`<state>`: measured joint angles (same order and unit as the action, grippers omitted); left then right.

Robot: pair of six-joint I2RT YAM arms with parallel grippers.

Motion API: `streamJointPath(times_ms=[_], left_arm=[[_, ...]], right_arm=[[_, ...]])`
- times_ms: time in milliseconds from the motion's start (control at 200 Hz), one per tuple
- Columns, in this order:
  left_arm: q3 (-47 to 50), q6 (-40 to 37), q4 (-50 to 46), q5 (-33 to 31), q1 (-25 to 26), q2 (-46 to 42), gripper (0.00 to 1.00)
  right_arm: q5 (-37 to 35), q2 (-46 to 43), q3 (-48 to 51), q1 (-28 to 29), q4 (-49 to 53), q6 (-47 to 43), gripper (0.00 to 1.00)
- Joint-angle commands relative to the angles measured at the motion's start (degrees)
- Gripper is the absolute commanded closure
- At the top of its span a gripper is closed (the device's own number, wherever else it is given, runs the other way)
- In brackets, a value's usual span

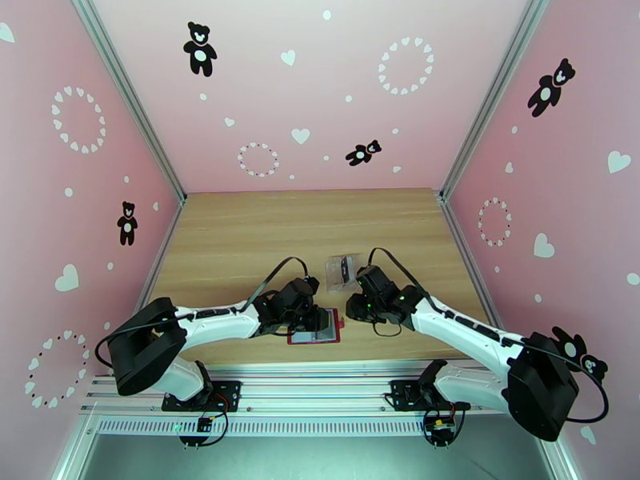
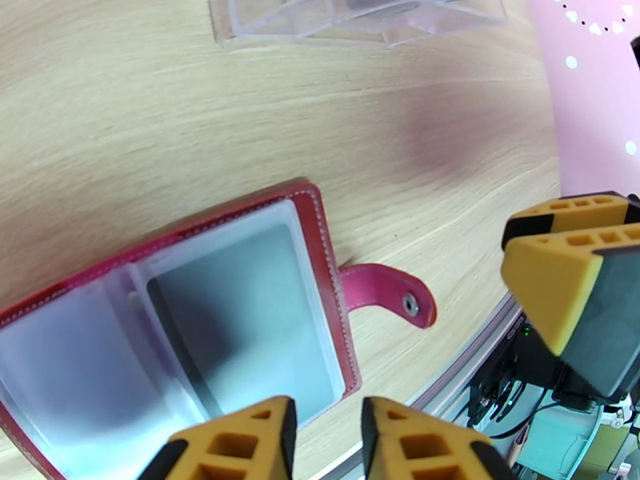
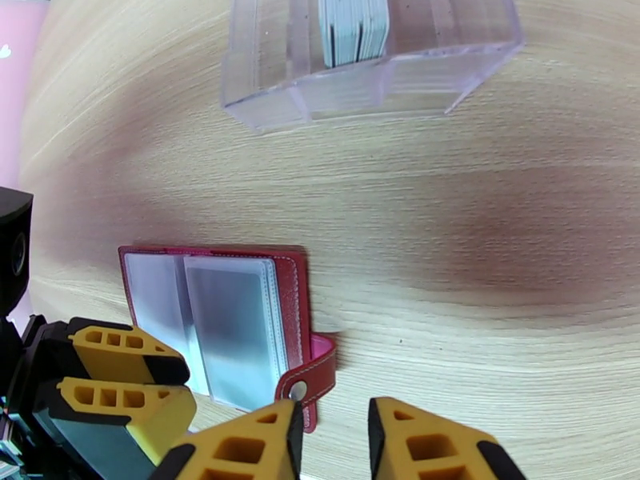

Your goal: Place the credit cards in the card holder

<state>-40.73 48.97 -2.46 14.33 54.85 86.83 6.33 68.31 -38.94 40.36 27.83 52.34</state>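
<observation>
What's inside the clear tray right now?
A stack of credit cards stands on edge in a middle slot of the clear tray, showing whitish and dark edges. Neighbouring cards cover their faces, and the count is unclear.

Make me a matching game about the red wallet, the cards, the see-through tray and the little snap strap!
Things:
1. wallet
2. cards
3. tray
4. snap strap

Clues:
A. made of see-through plastic
B. standing on edge inside the tray
C. lying open on the table
D. pink-red, sticking out from the wallet's side

Pairs: 1-C, 2-B, 3-A, 4-D
</observation>
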Motion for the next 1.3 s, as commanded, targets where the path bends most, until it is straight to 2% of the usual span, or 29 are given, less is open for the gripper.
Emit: streamJointPath(times_ms=[0,170,385,711,926,1056,1296], left_arm=[[-0.3,-1.5,-2.3,-2.4,0.3,-4.0,0.71],[0.8,-2.7,-7.1,-6.1,-0.4,-9.7,0.71],[1.5,-2.1,-9.4,-6.6,-2.8,-13.4,0.70],[1.2,-3.8,-15.8,-7.0,-7.4,-21.0,0.68],[2.7,-3.9,-15.6,-6.4,-8.3,-21.1,0.67],[2.9,-4.5,-15.1,-6.3,-9.1,-20.8,0.65],[-2.8,-6.3,-14.2,-3.5,-11.1,-11.8,0.65]], right_arm=[[0.9,-1.0,-0.2,-0.7,2.0,-1.9,0.71],[-0.2,-0.8,-3.4,-1.9,4.3,-5.3,0.69],[-4.3,1.0,-8.4,-3.7,7.5,-10.4,0.65],[-4.8,6.5,-15.7,-4.9,9.4,-14.3,0.63],[-5.8,9.7,-18.5,-5.7,11.2,-16.3,0.59],[-6.2,12.2,-23.1,-6.9,14.6,-18.9,0.53],[-5.4,18.7,-31.0,-9.8,18.7,-23.1,0.42]])
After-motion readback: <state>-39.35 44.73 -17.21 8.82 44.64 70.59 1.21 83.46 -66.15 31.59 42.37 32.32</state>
